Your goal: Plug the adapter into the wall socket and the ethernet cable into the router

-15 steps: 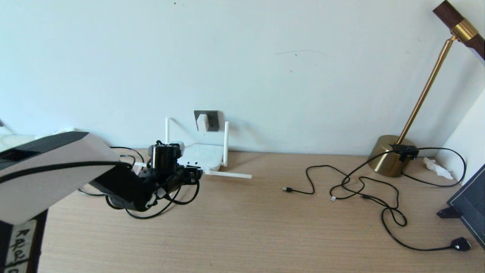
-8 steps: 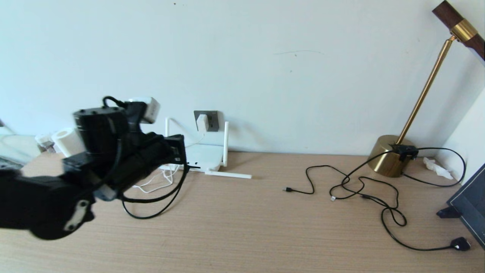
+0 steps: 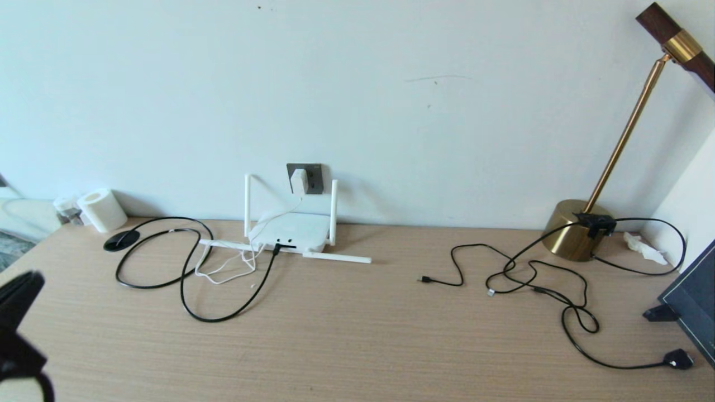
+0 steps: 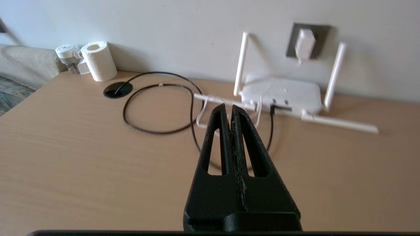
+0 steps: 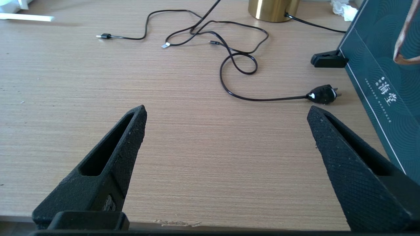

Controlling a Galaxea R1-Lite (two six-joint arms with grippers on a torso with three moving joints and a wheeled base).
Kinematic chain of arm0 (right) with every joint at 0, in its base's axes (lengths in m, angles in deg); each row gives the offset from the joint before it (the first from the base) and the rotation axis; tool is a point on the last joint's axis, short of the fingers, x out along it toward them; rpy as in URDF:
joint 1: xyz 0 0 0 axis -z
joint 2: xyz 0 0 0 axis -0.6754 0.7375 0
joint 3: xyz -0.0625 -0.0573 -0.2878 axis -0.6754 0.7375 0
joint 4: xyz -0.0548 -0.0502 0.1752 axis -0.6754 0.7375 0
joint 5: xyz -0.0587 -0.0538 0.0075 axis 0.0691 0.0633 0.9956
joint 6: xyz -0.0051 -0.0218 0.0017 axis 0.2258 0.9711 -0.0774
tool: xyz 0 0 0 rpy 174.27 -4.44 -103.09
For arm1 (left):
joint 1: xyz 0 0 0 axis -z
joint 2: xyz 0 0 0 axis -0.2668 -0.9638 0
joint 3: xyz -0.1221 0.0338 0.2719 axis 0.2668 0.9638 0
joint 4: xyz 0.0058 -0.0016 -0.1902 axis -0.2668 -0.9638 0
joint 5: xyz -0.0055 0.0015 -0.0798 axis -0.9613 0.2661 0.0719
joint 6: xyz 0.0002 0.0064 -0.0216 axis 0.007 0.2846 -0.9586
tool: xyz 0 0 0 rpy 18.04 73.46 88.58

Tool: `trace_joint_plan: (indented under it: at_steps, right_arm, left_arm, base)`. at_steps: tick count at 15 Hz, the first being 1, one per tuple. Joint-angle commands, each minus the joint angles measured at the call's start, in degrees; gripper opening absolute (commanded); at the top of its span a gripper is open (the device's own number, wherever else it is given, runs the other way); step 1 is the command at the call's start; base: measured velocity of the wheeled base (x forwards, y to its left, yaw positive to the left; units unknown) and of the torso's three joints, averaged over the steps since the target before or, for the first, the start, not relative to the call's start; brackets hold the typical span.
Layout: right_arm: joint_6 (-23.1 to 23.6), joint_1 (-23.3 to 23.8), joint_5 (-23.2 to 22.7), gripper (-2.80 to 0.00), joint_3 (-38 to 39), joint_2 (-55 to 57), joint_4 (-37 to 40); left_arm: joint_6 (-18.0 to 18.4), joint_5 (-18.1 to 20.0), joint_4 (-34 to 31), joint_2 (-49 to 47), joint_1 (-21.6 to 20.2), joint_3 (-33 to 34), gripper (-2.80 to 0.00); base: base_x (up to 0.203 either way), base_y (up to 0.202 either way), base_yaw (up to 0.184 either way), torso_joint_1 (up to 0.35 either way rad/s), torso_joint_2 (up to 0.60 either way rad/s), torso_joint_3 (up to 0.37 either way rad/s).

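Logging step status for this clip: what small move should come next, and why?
Probably none beyond parking the left gripper, shut and empty over the table: the adapter sits in the wall socket, and the ethernet cable appears plugged into the router. The right gripper idles open.

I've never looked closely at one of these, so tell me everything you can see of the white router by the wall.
The router is a flat, rounded white box, plastic by its look, lying on the wooden desk against the wall, below the wall socket. Two antennas stand upright; two lie flat along the desk at its front. The black ethernet cable is plugged into its front edge, and the adapter's thin white cord drapes over it.
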Motion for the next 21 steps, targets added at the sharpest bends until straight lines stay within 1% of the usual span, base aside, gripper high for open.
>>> trace_joint_plan:
  at_steps: [1, 2, 3, 4, 6, 7, 10, 12, 21]
  right_arm:
    - [0.05, -0.04, 0.02, 0.00, 0.01, -0.02, 0.04]
    - [-0.12, -0.04, 0.03, 0.00, 0.02, -0.02, 0.01]
    - [0.03, -0.04, 0.02, 0.00, 0.04, -0.02, -0.02]
    - [-0.01, -0.04, 0.02, 0.00, 0.02, -0.02, -0.02]
    - [0.06, -0.04, 0.02, 0.00, 0.09, -0.02, -0.02]
    - [0.01, -0.04, 0.02, 0.00, 0.08, -0.02, -0.02]
    - [0.01, -0.04, 0.02, 0.00, 0.09, -0.02, -0.02]
    - [0.01, -0.04, 0.02, 0.00, 0.09, -0.02, -0.02]
    - [-0.62, -0.04, 0.11, 0.00, 0.01, -0.02, -0.02]
  left_arm:
    - [0.88, 7.74, -13.01, 24.17, -3.41, 7.09, -2.80]
    - [1.64, 11.89, -22.36, 30.89, -4.26, 7.67, -2.80]
    - [1.97, 15.06, -29.49, 36.95, -5.04, 8.29, -2.80]
    - [2.07, 17.11, -32.74, 41.28, -5.61, 9.11, -2.80]
    - [1.71, 20.12, -36.45, 44.19, -6.72, 11.27, -2.80]
    - [0.30, 20.99, -37.66, 43.70, -7.08, 11.92, -2.80]
    - [-2.66, 19.71, -37.63, 43.70, -7.14, 11.94, -2.80]
    - [-3.28, 19.71, -37.63, 43.70, -7.14, 11.94, -2.80]
    - [-3.28, 19.71, -37.63, 43.70, -7.09, 11.94, -2.80]
  base:
    - [0.000, 0.000, 0.000, 0.000, 0.00, 0.000]
    - [0.000, 0.000, 0.000, 0.000, 0.00, 0.000]
    - [0.000, 0.000, 0.000, 0.000, 0.00, 0.000]
    - [0.000, 0.000, 0.000, 0.000, 0.00, 0.000]
    - [0.000, 0.000, 0.000, 0.000, 0.00, 0.000]
    - [0.000, 0.000, 0.000, 0.000, 0.00, 0.000]
    - [0.000, 0.000, 0.000, 0.000, 0.00, 0.000]
    - [0.000, 0.000, 0.000, 0.000, 0.00, 0.000]
    - [0.000, 0.000, 0.000, 0.000, 0.00, 0.000]
